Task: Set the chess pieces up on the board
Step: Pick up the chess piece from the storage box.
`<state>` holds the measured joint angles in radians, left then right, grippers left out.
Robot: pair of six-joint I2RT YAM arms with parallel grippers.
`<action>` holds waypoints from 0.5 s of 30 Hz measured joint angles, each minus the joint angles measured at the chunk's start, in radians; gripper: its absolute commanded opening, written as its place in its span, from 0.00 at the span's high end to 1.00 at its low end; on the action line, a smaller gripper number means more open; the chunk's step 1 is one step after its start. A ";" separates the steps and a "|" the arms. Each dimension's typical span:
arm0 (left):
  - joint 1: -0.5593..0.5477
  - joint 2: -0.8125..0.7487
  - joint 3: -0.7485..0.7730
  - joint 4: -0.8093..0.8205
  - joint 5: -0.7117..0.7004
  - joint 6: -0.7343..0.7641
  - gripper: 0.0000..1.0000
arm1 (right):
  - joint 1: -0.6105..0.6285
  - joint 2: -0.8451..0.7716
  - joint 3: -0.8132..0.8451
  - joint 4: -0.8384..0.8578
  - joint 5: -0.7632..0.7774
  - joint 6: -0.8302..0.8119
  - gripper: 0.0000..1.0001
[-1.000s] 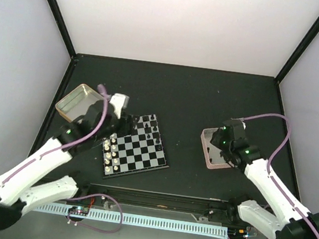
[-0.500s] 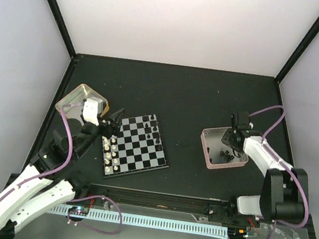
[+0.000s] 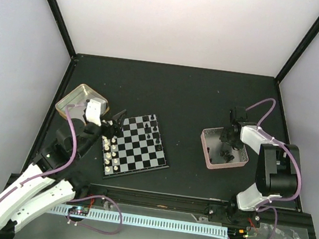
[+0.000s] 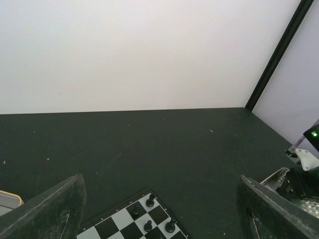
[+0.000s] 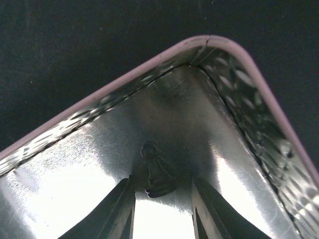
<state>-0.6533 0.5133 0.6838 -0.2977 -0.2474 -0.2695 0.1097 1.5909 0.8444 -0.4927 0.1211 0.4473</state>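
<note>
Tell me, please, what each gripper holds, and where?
Left gripper: nothing. Right gripper flanks the base of a black chess piece in the pink-rimmed tin; grip cannot be told.

The flat square chessboard (image 3: 138, 150) bears black and pale grey checks; glossy black figures (image 3: 151, 131) at its one o'clock, cream-white figures (image 3: 109, 148) at nine; silvery square tin (image 3: 204, 143), pink rim

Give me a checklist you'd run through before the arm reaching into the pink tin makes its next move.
1. Right gripper open: ok, jaws apart.
2. Black piece between its fingers: ok.
3. Piece upright: not ok, it seems to lie flat.
4. Room beside the pink tin wall: cannot tell, tight corner.
5. Board has bare squares: ok.
6. Left gripper open and empty at the board's edge: ok.
</note>
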 measured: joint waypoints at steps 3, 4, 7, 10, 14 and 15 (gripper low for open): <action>0.004 0.006 0.000 0.001 0.005 0.001 0.16 | 0.000 0.019 0.003 0.001 -0.008 -0.012 0.73; 0.004 0.010 0.000 0.000 0.006 0.001 0.16 | 0.000 0.019 0.003 0.001 -0.008 -0.017 0.73; 0.004 0.020 0.000 0.001 0.010 0.000 0.16 | -0.001 0.020 0.004 0.003 -0.008 -0.023 0.77; 0.004 0.026 0.000 0.003 0.014 0.000 0.16 | -0.001 0.022 0.004 0.006 -0.008 -0.031 0.81; 0.004 0.027 0.000 0.005 0.016 0.000 0.16 | -0.001 0.030 0.010 0.015 -0.008 -0.042 0.83; 0.004 0.028 0.000 0.006 0.016 0.000 0.16 | -0.001 0.031 0.011 0.016 -0.008 -0.044 0.85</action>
<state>-0.6491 0.5415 0.6838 -0.2913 -0.2314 -0.2691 0.1085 1.6222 0.8555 -0.4770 0.1131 0.4030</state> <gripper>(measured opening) 0.837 0.180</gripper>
